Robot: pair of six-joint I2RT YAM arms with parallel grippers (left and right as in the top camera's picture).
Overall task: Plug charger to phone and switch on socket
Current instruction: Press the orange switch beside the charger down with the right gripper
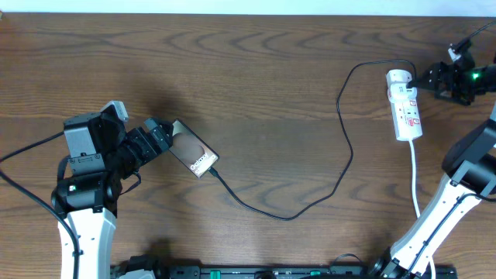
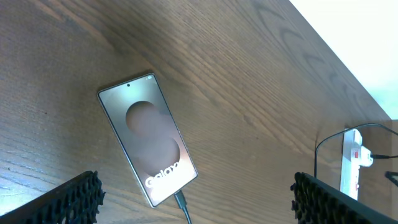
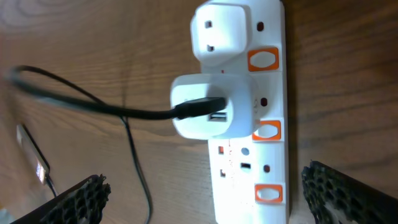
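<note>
Left gripper (image 1: 161,136): apart, phone (image 2: 148,138) just ahead, charger (image 3: 143,114) seated.
Right gripper (image 1: 422,80): apart over socket (image 3: 249,180); I'd press its switch (image 3: 264,130).

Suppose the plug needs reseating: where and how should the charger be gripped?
Best grip the charger by its stiff plug tip at the lettered end of the phone, from above, straddling the cable: it lies flat on the table, and the rest looks limp.

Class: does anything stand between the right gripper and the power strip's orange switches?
Nothing visible does. The right gripper hangs open over the power strip; the white adapter and its black cable sit beside the orange switches, not over them.
</note>
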